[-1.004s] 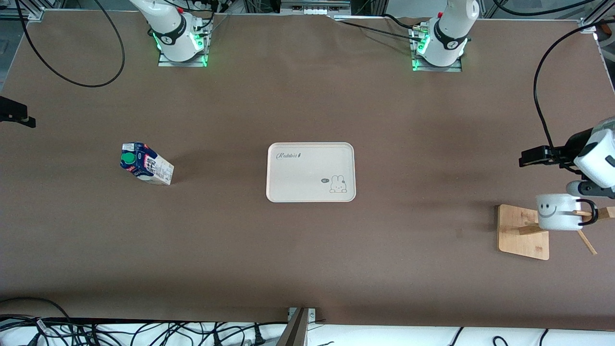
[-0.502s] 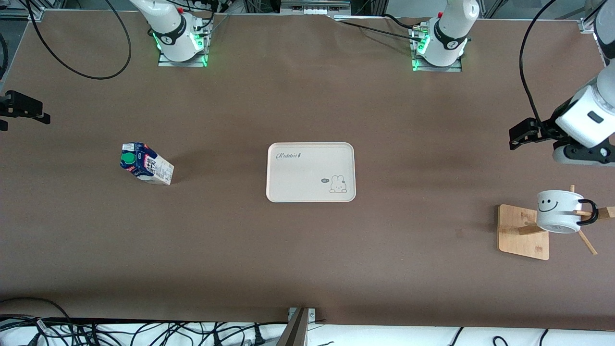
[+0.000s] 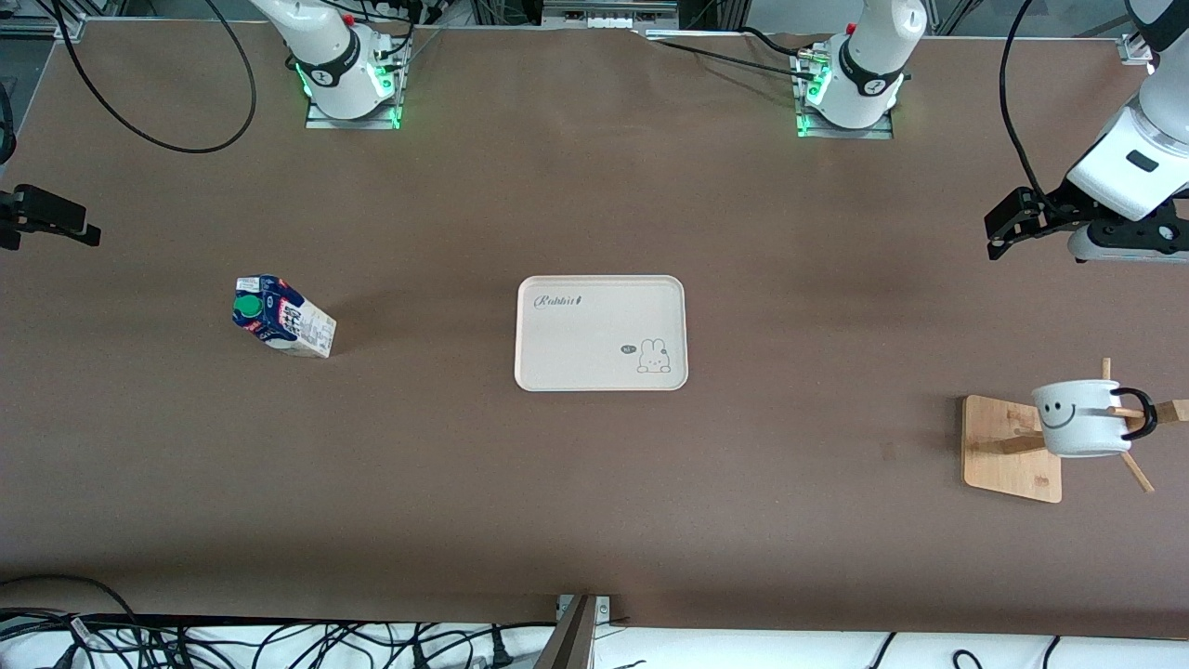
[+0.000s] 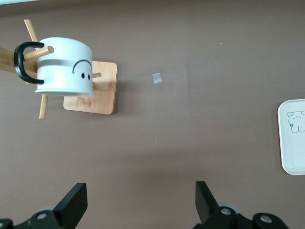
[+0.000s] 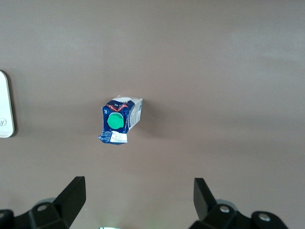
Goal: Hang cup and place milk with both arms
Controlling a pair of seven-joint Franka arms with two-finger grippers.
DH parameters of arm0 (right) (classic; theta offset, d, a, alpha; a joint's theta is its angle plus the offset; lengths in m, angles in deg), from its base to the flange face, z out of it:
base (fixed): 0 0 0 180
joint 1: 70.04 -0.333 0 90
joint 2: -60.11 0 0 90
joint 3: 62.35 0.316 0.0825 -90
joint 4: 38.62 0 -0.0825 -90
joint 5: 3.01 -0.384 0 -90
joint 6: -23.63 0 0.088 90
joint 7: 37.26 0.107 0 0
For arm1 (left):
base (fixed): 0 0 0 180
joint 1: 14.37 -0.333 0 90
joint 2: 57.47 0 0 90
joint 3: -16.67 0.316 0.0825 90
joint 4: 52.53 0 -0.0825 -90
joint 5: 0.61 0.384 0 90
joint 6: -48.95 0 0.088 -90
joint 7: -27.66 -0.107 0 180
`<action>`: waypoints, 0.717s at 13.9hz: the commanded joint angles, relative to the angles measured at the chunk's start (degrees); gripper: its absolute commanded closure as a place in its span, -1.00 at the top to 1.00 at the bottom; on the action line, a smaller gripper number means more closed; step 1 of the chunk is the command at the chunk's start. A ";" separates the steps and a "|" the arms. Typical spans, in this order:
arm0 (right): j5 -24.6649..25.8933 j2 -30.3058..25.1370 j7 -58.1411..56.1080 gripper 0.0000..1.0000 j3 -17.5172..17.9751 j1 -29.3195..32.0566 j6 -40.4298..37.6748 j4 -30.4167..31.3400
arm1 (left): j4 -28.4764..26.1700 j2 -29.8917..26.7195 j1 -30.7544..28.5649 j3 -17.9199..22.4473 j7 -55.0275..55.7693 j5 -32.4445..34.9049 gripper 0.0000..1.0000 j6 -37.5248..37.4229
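Observation:
The white cup (image 3: 1077, 420) with the smiley face hangs by its black handle on a peg of the wooden rack (image 3: 1009, 460) at the left arm's end of the table. It also shows in the left wrist view (image 4: 64, 67). My left gripper (image 3: 1008, 221) is open and empty, up in the air over bare table, apart from the cup (image 4: 140, 196). The milk (image 3: 283, 317) stands on the table toward the right arm's end. My right gripper (image 3: 51, 218) is open and empty, high over the table by the milk (image 5: 119, 120), and shows in its own view (image 5: 139, 193).
A cream tray (image 3: 601, 332) with a rabbit print lies in the middle of the table; its edge shows in both wrist views (image 4: 291, 138) (image 5: 5, 107). A small pale scrap (image 4: 157, 78) lies on the table beside the rack. Black cables trail from both arms.
My left gripper has let go of the cup and risen away from the rack toward the robots' bases. The cup now hangs alone and has swung a little. The right gripper shifted slightly.

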State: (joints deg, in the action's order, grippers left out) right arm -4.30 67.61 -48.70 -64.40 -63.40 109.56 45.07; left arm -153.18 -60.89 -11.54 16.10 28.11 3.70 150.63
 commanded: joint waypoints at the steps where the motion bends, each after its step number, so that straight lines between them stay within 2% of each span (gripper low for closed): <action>1: -0.29 -1.35 -0.86 1.00 0.72 0.49 0.21 1.39 | -0.51 -0.72 1.04 0.74 0.52 0.71 1.00 -0.95; 4: 0.93 -1.62 -0.86 1.00 0.20 -1.60 0.74 1.47 | 0.19 -0.54 1.38 0.65 -0.09 0.54 1.00 -2.96; 6: 3.13 -1.53 -1.13 1.00 -6.44 -8.96 0.39 1.39 | 1.16 -0.37 1.91 -0.22 0.60 0.53 1.00 -3.59; 10: 2.52 -1.44 -1.91 1.00 -6.75 -7.60 0.21 1.39 | 2.13 0.25 1.83 -0.75 2.27 0.53 1.00 -4.38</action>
State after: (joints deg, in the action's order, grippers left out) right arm -2.29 67.61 -49.15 -70.37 -71.08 109.62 45.07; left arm -152.50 -60.90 -9.97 15.34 29.50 3.69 147.69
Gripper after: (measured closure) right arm 0.000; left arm 0.000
